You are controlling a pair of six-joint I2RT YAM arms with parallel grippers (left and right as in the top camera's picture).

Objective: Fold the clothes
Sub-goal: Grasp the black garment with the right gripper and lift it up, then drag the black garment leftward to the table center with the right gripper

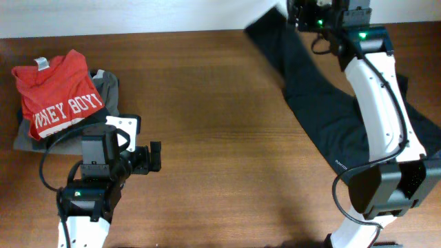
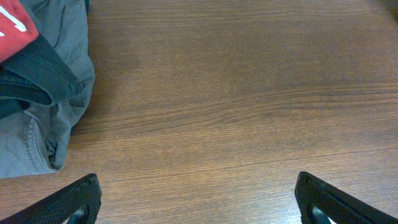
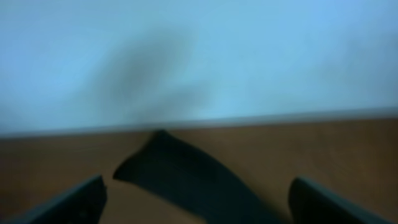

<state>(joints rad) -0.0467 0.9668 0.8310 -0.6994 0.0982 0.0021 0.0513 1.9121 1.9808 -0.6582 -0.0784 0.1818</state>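
1. Plainly, the wooden table (image 1: 207, 89) carries the black trousers (image 1: 324, 103) sprawled unfolded along its right side, one end at the far edge.
2. The right gripper (image 3: 198, 202) hovers over that far end, jaws spread wide, holding nothing.
3. The left gripper (image 2: 199, 200) is likewise wide open and empty.
4. Judged step: laying flat; next, grasp an end and fold it over.

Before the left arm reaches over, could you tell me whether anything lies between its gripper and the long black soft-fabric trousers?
Nothing visible does: only bare brown wooden table separates the open left gripper from the long black trousers.
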